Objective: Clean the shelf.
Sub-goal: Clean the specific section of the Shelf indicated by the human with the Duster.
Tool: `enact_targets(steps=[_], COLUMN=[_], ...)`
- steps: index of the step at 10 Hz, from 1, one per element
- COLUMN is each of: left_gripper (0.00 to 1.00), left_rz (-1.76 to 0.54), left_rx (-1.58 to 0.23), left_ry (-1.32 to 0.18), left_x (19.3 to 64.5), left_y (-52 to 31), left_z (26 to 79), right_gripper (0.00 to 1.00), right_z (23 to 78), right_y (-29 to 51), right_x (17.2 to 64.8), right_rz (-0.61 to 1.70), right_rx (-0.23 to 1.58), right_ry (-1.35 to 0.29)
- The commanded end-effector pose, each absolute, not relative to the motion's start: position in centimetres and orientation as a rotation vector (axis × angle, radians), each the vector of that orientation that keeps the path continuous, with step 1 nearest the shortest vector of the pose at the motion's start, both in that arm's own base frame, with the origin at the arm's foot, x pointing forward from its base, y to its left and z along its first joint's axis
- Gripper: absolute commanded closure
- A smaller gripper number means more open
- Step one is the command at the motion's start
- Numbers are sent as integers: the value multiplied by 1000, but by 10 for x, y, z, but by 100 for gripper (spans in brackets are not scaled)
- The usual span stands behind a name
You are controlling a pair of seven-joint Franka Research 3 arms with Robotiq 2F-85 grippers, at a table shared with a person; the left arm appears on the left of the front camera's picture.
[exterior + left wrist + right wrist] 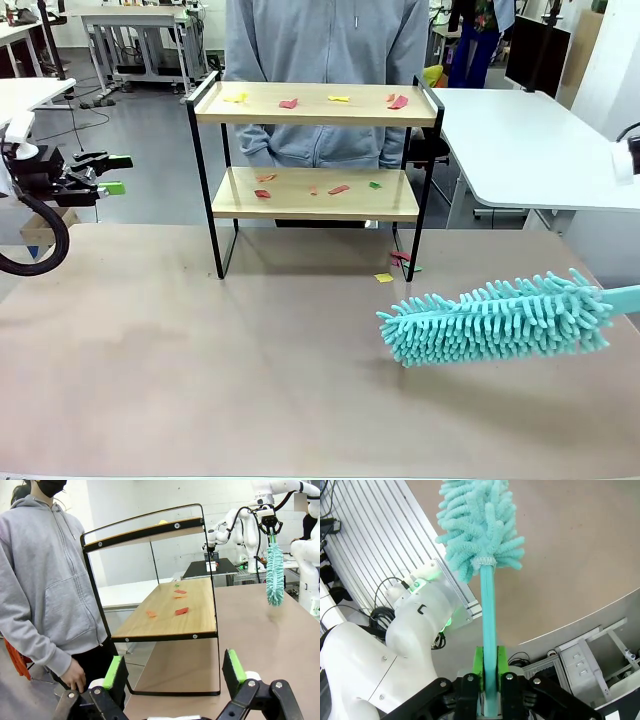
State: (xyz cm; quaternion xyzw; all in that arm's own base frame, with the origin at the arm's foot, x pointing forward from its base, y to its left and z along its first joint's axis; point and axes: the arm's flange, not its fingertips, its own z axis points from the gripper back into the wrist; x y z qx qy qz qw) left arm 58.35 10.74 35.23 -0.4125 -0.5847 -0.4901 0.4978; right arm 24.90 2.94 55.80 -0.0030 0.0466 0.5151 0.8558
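Right jaws clamped on duster [495,318], lower right; left jaws apart, mid left; scraps [288,103] on shelf [310,110], upper center.

Bright even indoor light, soft shadow under the shelf [315,150], sharp focus, wide-angle bending in wrist views

Right gripper [489,658] around teal duster [479,522]

Shelf [316,108]: matt wood boards (black metal frame).
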Motion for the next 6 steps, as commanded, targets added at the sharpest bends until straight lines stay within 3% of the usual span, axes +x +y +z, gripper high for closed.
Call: enact_targets(steps=[1, 6], left_gripper=[0, 0], left_rz=[-1187, -1187], left_rx=[-996, -996], left_ry=[-1421, -1421], left_x=[581, 581], left_y=[107, 107], left_z=[356, 356], right_gripper=[87, 87], right_z=[560, 560], right_y=[29, 29], right_x=[249, 249], right_rz=[1077, 1077], right_rx=[-12, -12], right_ry=[95, 95])
